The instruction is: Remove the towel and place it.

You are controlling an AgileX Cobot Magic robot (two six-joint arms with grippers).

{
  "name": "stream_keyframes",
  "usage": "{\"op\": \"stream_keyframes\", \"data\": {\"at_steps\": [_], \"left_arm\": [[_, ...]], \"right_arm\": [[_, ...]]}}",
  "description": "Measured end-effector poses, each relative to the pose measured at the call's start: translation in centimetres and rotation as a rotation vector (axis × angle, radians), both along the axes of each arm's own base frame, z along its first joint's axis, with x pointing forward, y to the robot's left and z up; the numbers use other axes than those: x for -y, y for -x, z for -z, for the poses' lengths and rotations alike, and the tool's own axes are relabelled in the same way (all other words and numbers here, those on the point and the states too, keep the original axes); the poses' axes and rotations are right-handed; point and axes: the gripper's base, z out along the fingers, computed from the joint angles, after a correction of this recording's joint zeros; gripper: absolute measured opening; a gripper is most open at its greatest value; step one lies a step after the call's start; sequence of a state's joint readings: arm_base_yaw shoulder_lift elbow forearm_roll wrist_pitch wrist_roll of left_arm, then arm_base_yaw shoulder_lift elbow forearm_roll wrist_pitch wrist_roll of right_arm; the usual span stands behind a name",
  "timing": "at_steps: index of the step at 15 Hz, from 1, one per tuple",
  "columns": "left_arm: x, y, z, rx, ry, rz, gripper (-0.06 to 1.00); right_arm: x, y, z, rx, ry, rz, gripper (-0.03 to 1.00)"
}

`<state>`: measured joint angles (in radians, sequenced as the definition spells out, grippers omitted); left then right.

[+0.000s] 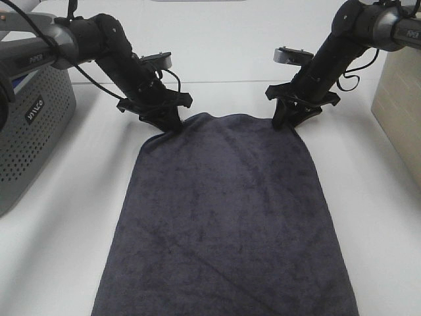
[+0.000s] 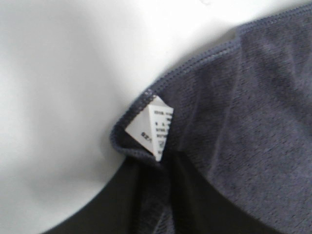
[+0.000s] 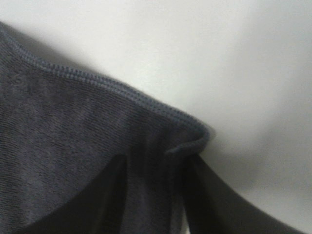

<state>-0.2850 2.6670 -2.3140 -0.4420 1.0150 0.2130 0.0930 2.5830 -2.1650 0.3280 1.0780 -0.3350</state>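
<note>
The dark charcoal-grey towel [image 1: 223,217] lies spread flat on the white table, running from the middle to the front edge of the exterior high view. My left gripper [image 1: 170,126] is shut on its far left corner. The left wrist view shows that corner [image 2: 234,122] pinched between dark fingers, with a small white tag [image 2: 155,127] at the hem. My right gripper [image 1: 285,122] is shut on the far right corner. The right wrist view shows that corner [image 3: 97,131] folded between dark fingers [image 3: 214,195].
A grey perforated basket [image 1: 29,131] stands at the left edge. A beige box [image 1: 400,99] stands at the right edge. The white table [image 1: 223,59] stretches behind the grippers and on both sides of the towel.
</note>
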Motion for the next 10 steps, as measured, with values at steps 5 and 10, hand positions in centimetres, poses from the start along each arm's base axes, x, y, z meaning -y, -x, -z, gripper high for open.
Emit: {"op": "stream_keyframes", "data": {"at_steps": [5,10], "left_arm": [[-0.23,-0.26,0.02,0.044,-0.040,0.020,0.02],[-1.12,-0.74,-0.69,0.122,-0.162,0.054,0.02]], "right_arm": [[0.29,-0.05,0.07,0.007,0.028,-0.004,0.01],[0.08,-0.48,-0.26,0.035,0.002,0.033,0.01]]}}
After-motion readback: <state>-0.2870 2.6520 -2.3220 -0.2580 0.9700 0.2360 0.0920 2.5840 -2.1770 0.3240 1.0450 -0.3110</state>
